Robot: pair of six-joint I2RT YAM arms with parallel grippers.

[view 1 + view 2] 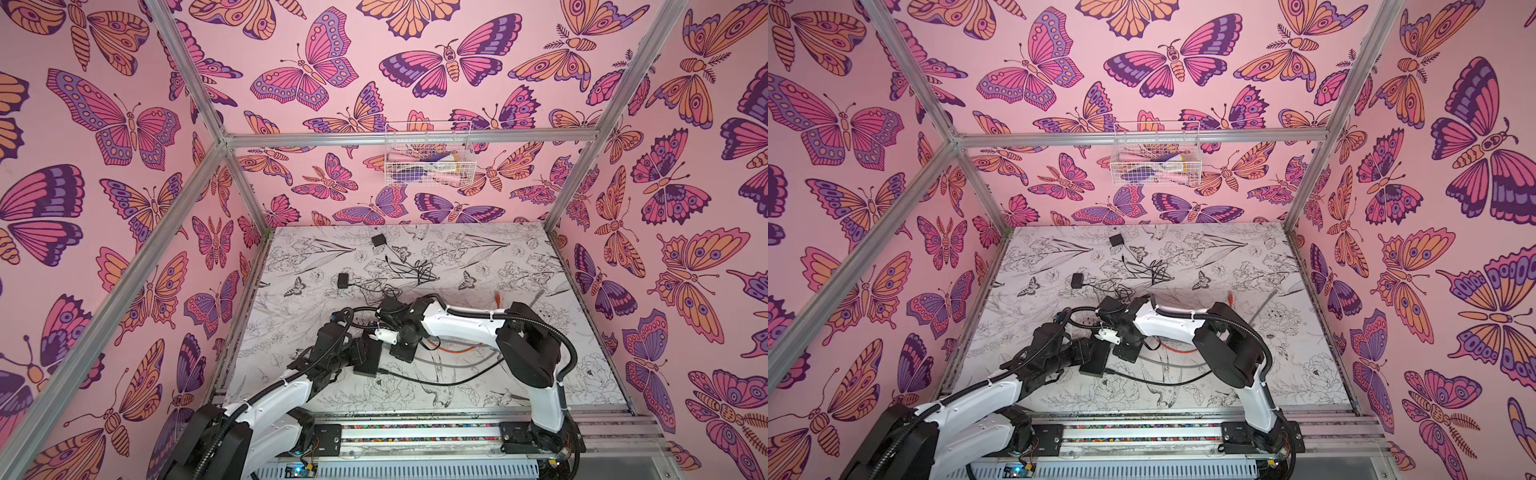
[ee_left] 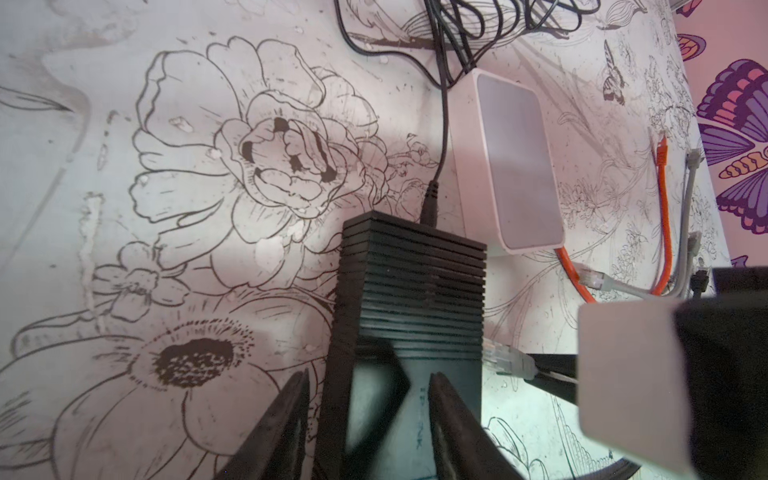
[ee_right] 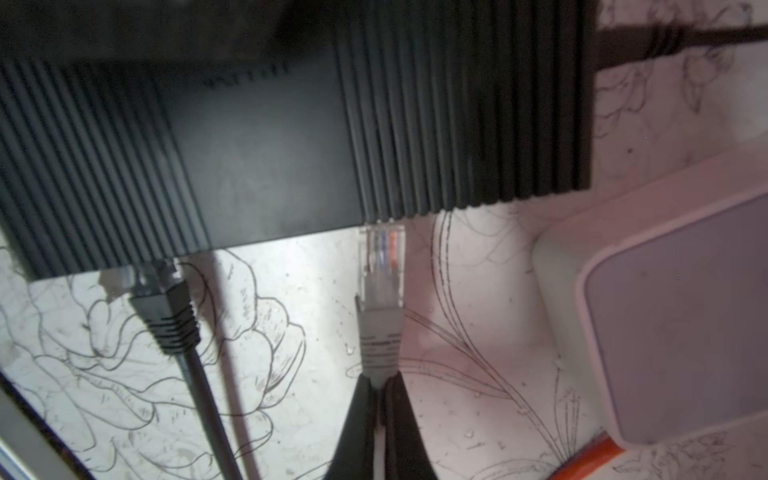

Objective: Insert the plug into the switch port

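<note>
Table [image 2: 124, 208]: one black switch [image 2: 415, 291], grey plug [image 3: 380, 266]

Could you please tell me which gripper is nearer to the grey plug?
Right. The right gripper is pinched on the boot just behind the grey plug; the left gripper sits over the black switch, jaws apart, not touching the plug.

The clear plug [image 3: 381, 257] on its gray cable pokes straight out past the right fingers [image 3: 357, 424], which pinch it. Its tip touches the edge of the black ridged switch [image 3: 270, 145]. The switch's near end is at the left fingers [image 2: 286, 419].
</note>
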